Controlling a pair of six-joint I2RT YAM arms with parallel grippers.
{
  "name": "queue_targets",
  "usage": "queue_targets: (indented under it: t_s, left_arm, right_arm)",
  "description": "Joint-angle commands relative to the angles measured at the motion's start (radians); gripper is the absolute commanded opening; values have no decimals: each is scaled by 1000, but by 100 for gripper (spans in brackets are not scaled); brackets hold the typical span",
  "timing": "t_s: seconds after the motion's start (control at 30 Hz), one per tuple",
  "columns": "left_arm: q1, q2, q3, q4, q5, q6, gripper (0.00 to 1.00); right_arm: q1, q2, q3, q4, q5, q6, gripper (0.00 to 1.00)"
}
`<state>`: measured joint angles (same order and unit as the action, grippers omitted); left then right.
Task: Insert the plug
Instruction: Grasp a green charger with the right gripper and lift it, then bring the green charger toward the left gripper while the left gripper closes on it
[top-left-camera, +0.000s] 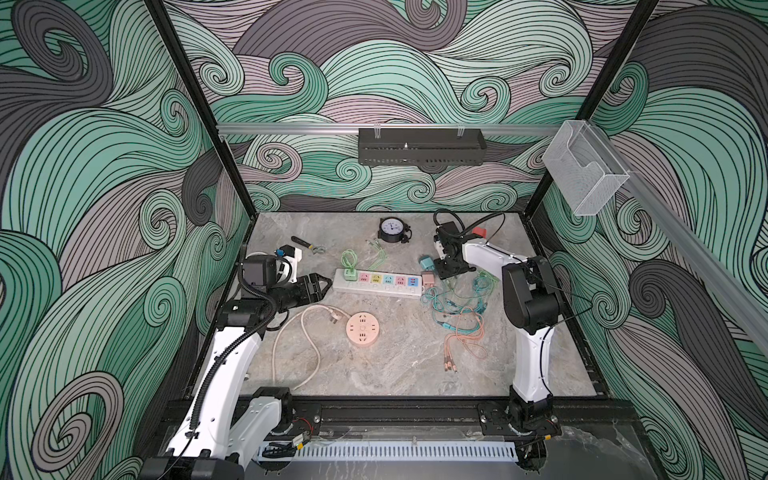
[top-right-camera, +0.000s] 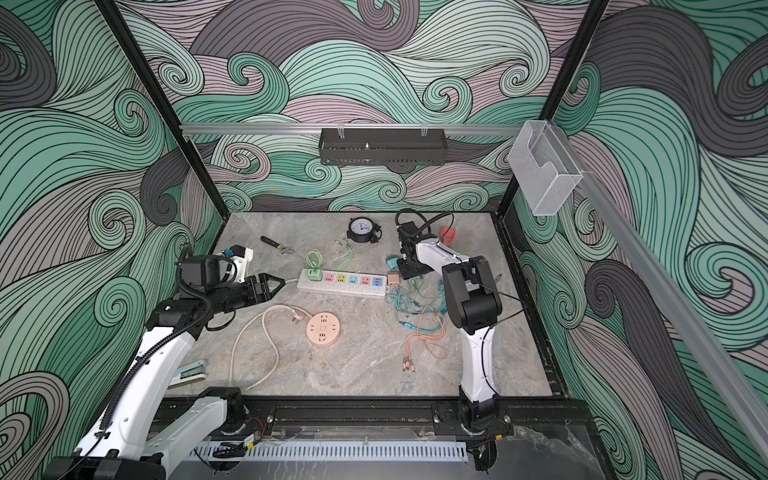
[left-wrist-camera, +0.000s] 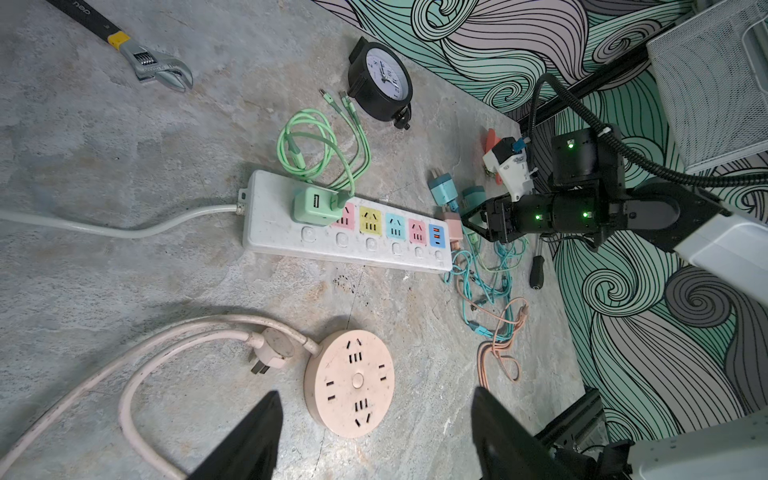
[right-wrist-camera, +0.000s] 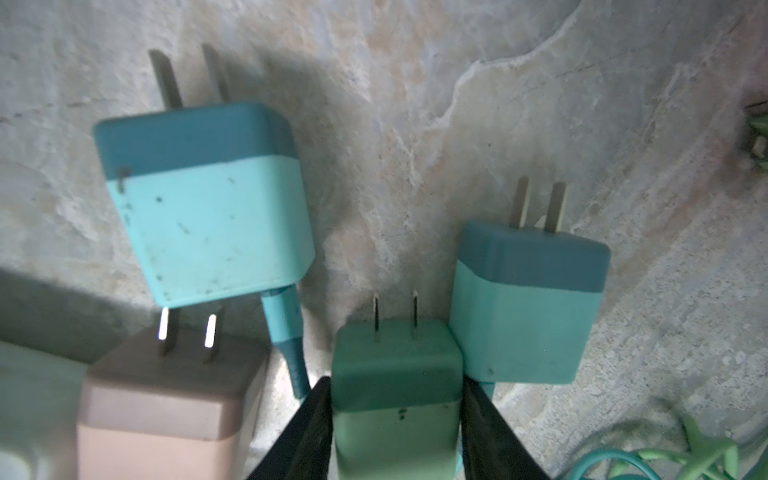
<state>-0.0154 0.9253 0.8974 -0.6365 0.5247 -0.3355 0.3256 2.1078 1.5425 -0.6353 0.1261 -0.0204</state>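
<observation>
A green two-pin plug lies on the stone table among other plugs. My right gripper is closing on it, one black finger on each side, pins pointing away. In both top views the right gripper reaches down just past the right end of the white power strip, whose coloured sockets mostly stand free. A second green plug sits in the strip's leftmost socket. My left gripper hovers open and holds nothing at the strip's left end.
Two blue plugs and a pink plug crowd the green one on the table. Tangled cables lie right of the strip. A round pink socket, a clock and a wrench are nearby.
</observation>
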Motion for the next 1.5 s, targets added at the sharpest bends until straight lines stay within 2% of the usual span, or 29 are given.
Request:
queue_targets:
  t_s: [0.0,0.13,0.33,0.57,0.73,1.07,1.27,1.47]
  left_arm:
    - [6,-18,44,-25,4,15,74]
    - [6,-4,51,-21,14,13,74]
    - [6,0,69,-28,37,10,74]
    - [6,-5,58,16,133,-9,75]
    - [6,23,63,86,255,-40,75]
    - [-6,79,43,268,412,-201,77]
    - [-39,115,70,269,506,-200,77]
    - [-88,134,84,262,548,-194,78]
  right_arm:
    - [-8,30,24,-49,27,19,48]
    - [-7,29,21,-54,9,14,47]
    - [-8,-28,7,-44,-1,-2,35]
    - [-7,-216,-53,9,-25,-36,32]
    - [7,-356,-91,44,-104,-81,32]
    - [178,-565,-178,143,-289,-190,32]
    - [278,-609,-210,200,-401,-226,32]
    - [335,-634,-233,244,-497,-268,32]
